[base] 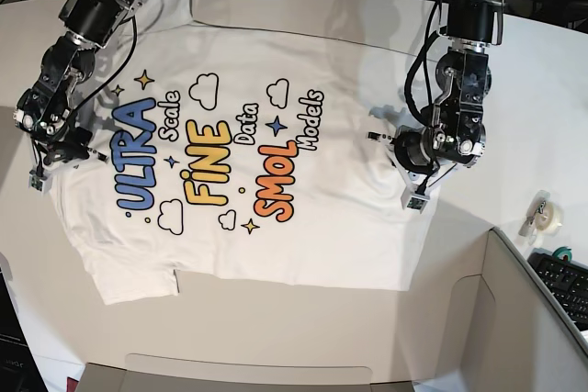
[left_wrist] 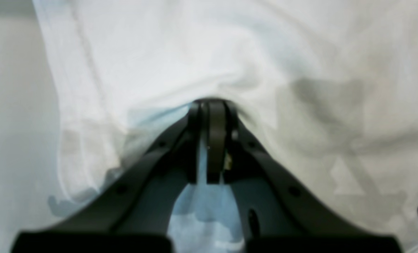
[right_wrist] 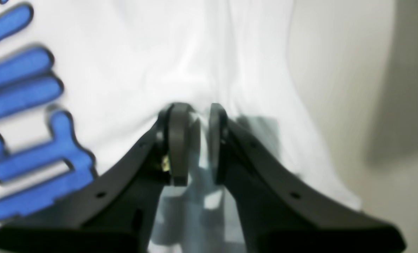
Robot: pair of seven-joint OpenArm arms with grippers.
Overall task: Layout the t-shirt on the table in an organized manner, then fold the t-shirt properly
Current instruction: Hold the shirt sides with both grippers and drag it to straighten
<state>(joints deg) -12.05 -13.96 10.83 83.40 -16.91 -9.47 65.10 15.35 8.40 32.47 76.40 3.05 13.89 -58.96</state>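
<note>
The white t-shirt (base: 230,162) lies flat and print-up on the off-white table (base: 551,89), with the "ULTRA", "FINE" and "SMOL" lettering showing. My left gripper (base: 413,197) is at the shirt's edge on the base view's right. In the left wrist view its fingers (left_wrist: 210,140) are pressed together on a sliver of the t-shirt (left_wrist: 194,52). My right gripper (base: 39,179) is at the opposite edge, beside the blue lettering. In the right wrist view this gripper (right_wrist: 198,140) has its jaws a narrow gap apart, with the t-shirt (right_wrist: 142,52) in the gap.
A tape roll (base: 548,215) lies on the table at the right. Below it stands a grey-beige partition panel (base: 514,319) with a keyboard (base: 565,282) behind. Bare table (left_wrist: 12,105) shows beside the shirt's edge, and likewise in the right wrist view (right_wrist: 335,70).
</note>
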